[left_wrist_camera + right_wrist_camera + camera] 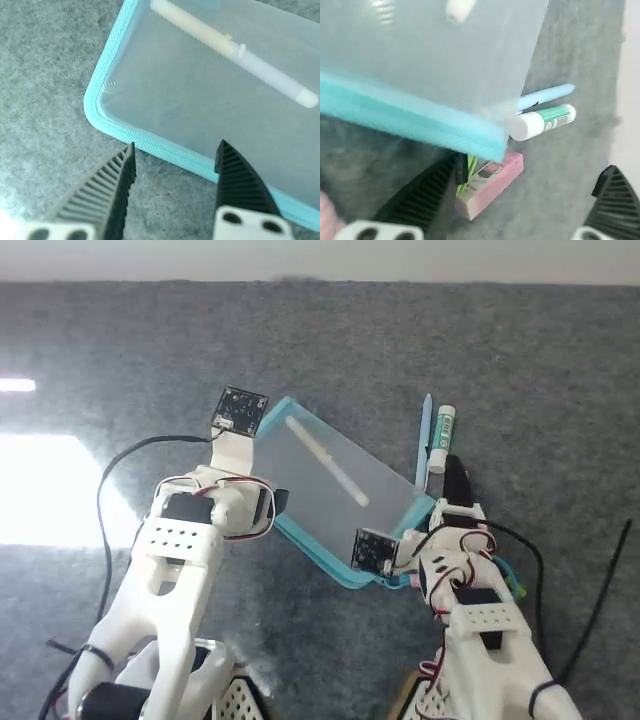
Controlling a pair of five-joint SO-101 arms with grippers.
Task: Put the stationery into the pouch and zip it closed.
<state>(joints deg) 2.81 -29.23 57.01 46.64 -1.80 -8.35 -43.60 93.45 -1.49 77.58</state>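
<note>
Pouch [320,505] with 1 white pen [328,462], perhaps, just beside left tool [176,145]

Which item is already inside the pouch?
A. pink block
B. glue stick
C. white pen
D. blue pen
C: the white pen shows through the pouch's translucent wall, while the glue stick, blue pen and pink block lie outside it.

room over the mat [530,345] beyond the pouch [305,495], pen [424,435] and glue stick [441,438] close beside its corner
</note>
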